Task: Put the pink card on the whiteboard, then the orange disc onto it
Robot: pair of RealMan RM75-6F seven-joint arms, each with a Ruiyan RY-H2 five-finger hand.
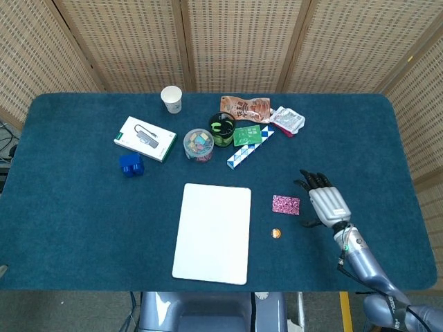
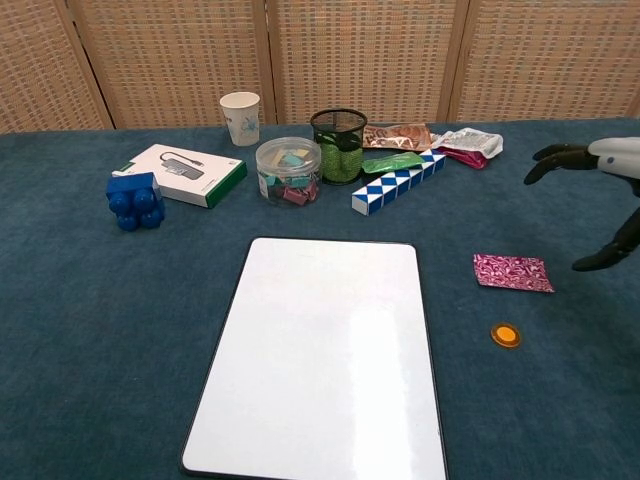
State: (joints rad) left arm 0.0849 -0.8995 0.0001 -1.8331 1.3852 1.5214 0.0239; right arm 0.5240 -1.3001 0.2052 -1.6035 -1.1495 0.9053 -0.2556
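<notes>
The pink patterned card [image 1: 286, 205] [image 2: 512, 272] lies flat on the blue cloth, right of the whiteboard [image 1: 212, 232] [image 2: 325, 352]. A small orange disc [image 1: 276, 234] [image 2: 506, 334] sits just in front of the card. My right hand [image 1: 324, 202] [image 2: 596, 180] hovers open a little to the right of the card, fingers spread, holding nothing. It does not touch the card. The left hand shows in neither view.
Along the back stand a paper cup [image 1: 172, 99], a white box [image 1: 145, 139], a blue block toy [image 1: 131, 164], a clear tub of clips [image 1: 198, 145], a black mesh pen cup [image 1: 222, 129], a blue-white chequered bar [image 1: 249, 147] and snack packets [image 1: 263, 111].
</notes>
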